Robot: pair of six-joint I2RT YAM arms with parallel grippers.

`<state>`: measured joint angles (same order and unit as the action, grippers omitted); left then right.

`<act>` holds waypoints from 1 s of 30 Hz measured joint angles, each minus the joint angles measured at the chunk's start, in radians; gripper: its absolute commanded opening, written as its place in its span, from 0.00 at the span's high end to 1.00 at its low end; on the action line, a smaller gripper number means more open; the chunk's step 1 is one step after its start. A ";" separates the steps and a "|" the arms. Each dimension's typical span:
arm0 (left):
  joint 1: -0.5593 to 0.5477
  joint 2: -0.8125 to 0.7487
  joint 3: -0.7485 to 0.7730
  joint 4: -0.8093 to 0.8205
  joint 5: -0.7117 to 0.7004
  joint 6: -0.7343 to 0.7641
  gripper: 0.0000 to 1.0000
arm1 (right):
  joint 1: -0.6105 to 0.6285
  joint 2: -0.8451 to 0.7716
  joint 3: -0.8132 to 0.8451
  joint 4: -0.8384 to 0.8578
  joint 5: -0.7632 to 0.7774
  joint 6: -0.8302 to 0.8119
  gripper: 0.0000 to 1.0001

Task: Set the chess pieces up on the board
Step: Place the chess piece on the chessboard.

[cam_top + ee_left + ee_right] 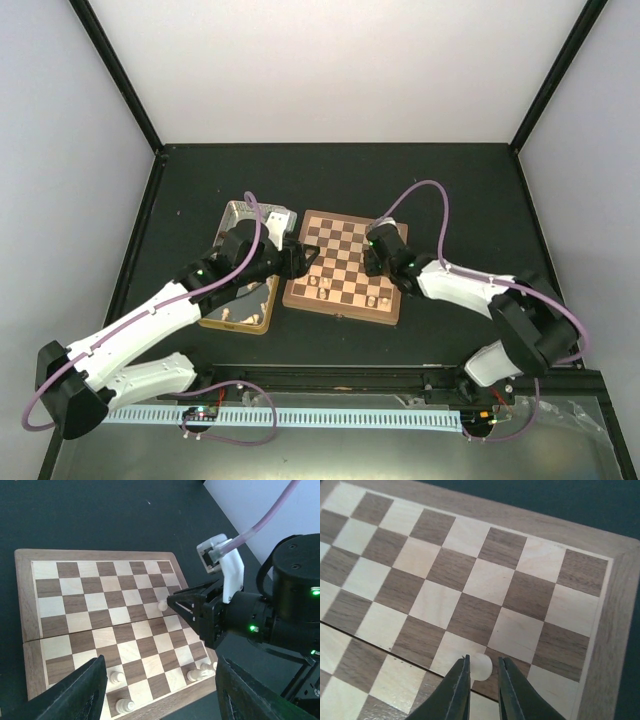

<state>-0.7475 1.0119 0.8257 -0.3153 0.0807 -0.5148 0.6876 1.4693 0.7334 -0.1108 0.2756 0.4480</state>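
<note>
My right gripper [482,674] straddles a cream pawn [481,664] standing near the right edge of the board [615,630], by its centre fold. The jaws are barely parted, and I cannot tell whether they pinch it. If a pad drags as I lift, the pawn topples. My left gripper [165,700] hangs wide open and empty over the board's left edge, beside the tin [232,215]. Other cream pieces [118,677] stand along the near edge.

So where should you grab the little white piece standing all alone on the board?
Probably by its round top, coming straight down from above, a finger each side. The pale piece stands upright on the board, tiny, with no other pieces beside it.
</note>
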 measured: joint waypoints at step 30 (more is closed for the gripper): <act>0.020 0.000 -0.020 0.002 -0.004 0.000 0.37 | -0.044 0.171 0.318 -0.359 -0.123 0.121 0.56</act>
<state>-0.7273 1.0119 0.8055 -0.3134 0.0765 -0.5144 0.6437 1.6405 1.0512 -0.4694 0.1524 0.5694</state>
